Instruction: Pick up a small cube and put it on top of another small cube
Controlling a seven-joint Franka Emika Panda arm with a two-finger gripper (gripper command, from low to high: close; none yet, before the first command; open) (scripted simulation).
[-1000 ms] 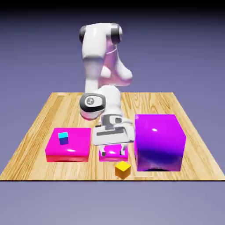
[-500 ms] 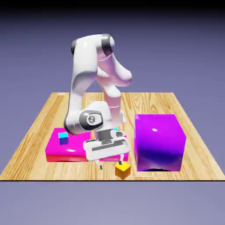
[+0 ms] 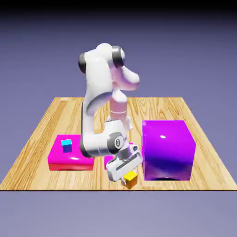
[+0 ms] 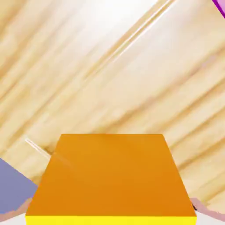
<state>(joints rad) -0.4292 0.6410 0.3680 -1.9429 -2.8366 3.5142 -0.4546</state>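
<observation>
Where the table [image 3: 203, 173] ends, the gripper [image 3: 125, 177] grips the orange-yellow cube [image 3: 131, 179] (tiny thing).

- big block [image 3: 167, 150]: glossy violet-magenta, darkening to indigo on its front
- small cube [image 3: 131, 179], near the big block: yellow top, orange sides
- flat block [image 3: 71, 159], to the exterior view's left of the big block: hot pink, redder front
- tiny cube [image 3: 66, 145], also left of it: cyan top, dark blue side
- table [image 3: 206, 171], under it: tan wood, brown streaks
- arm [image 3: 98, 78], beside it: white, dark grey joint bands
</observation>
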